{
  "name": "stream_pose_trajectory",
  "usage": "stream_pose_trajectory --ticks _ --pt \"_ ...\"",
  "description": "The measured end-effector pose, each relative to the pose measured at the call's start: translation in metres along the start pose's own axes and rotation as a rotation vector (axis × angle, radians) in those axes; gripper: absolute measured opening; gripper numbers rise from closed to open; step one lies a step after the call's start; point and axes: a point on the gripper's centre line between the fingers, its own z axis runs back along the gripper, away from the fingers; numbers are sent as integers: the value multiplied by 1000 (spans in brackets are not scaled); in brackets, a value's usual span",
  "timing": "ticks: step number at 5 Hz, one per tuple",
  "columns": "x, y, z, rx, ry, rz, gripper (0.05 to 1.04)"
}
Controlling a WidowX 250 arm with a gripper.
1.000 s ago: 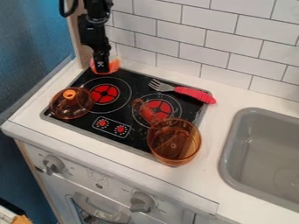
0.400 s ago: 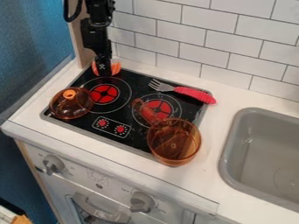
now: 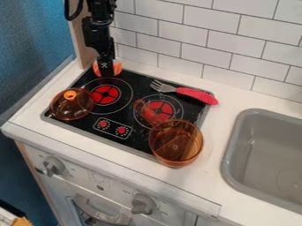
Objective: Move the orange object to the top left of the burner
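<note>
Orange object [image 3: 118, 67] | jaws in front, spread: can't tell | lid [image 3: 73, 107], fork [image 3: 193, 93], pot [image 3: 175, 145] nearby

gap between lid [image 3: 65, 110] and fork [image 3: 196, 94], pot [image 3: 175, 150] obstructing front

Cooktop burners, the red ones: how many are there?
2. The left burner is right of the clear orange lid; the right burner is between the fork and the saucepan. None seems hidden.
</note>
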Motion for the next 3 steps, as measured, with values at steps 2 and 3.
stream_pose_trajectory --ticks 2,3 --pt "6 -1 24 -57 -4 57 1001" --pt "13 -1 46 -109 27 73 1001"
